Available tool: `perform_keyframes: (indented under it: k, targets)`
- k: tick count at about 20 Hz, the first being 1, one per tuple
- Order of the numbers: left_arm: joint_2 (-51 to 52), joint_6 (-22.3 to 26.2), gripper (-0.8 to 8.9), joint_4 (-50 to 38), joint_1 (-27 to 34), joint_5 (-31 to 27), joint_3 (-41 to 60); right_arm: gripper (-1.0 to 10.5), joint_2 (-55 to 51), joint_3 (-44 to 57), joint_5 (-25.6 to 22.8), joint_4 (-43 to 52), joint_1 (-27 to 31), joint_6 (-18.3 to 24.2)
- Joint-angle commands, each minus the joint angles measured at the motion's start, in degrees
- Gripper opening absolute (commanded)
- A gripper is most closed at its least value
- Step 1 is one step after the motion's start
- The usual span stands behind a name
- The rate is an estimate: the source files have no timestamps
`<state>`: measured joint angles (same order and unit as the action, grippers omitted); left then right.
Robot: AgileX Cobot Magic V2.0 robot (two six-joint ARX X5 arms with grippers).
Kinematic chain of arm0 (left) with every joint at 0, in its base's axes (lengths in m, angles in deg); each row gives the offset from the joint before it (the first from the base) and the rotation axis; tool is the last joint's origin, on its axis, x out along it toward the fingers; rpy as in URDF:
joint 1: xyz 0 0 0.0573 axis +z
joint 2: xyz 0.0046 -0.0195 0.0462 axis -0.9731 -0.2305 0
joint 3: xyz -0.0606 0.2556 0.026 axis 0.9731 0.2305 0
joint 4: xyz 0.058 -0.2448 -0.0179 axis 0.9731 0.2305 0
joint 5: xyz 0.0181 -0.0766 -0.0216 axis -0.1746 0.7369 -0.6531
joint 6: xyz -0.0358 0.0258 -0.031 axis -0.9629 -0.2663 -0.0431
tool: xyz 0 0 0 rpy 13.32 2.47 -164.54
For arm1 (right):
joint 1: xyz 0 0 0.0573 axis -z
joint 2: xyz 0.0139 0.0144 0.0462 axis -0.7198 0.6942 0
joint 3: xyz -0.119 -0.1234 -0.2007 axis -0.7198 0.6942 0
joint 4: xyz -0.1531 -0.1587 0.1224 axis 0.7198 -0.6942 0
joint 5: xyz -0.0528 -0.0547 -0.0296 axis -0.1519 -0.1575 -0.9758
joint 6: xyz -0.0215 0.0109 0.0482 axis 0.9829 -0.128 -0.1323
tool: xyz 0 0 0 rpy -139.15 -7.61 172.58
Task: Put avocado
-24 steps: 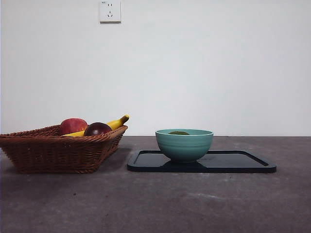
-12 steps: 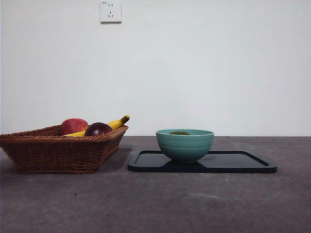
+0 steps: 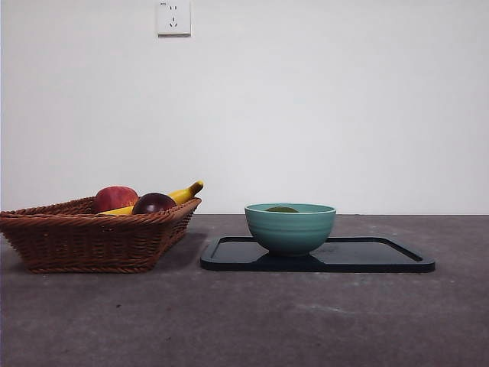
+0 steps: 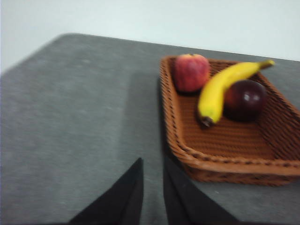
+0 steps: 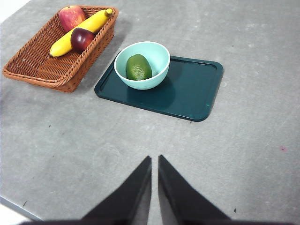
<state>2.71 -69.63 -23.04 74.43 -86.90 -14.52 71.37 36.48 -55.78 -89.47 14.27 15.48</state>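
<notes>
The dark green avocado point(image 5: 138, 67) lies inside the teal bowl point(image 5: 159, 60), which stands on the dark tray point(image 5: 192, 89). From the front only the avocado's top point(image 3: 282, 209) peeks over the bowl's rim point(image 3: 290, 228). My right gripper point(image 5: 154, 161) is shut and empty, held high above the table well short of the tray. My left gripper point(image 4: 153, 165) is shut and empty too, hovering beside the near corner of the wicker basket point(image 4: 225, 161). Neither arm shows in the front view.
The wicker basket point(image 3: 84, 237) left of the tray point(image 3: 359, 256) holds a red apple point(image 4: 191, 71), a banana point(image 4: 220, 86) and a dark maroon fruit point(image 4: 244, 99). A wall with a socket point(image 3: 173, 17) rises behind the grey table.
</notes>
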Motion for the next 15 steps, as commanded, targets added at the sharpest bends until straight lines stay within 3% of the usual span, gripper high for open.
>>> perform_keyframes:
  k: [1,8,15]
  targets:
    - [2.75,-0.7,0.65,-1.66,0.83,2.6,1.57,0.2,0.02,-0.55,-0.04,0.63,-0.35,-0.26]
    - [2.78,2.75,0.65,2.6,1.09,2.51,1.68,0.2,0.02,-0.55,-0.04,0.61,-0.35,-0.26]
    - [2.78,2.4,0.65,2.36,1.09,2.54,1.68,0.2,0.02,-0.55,-0.07,0.61,-0.35,-0.26]
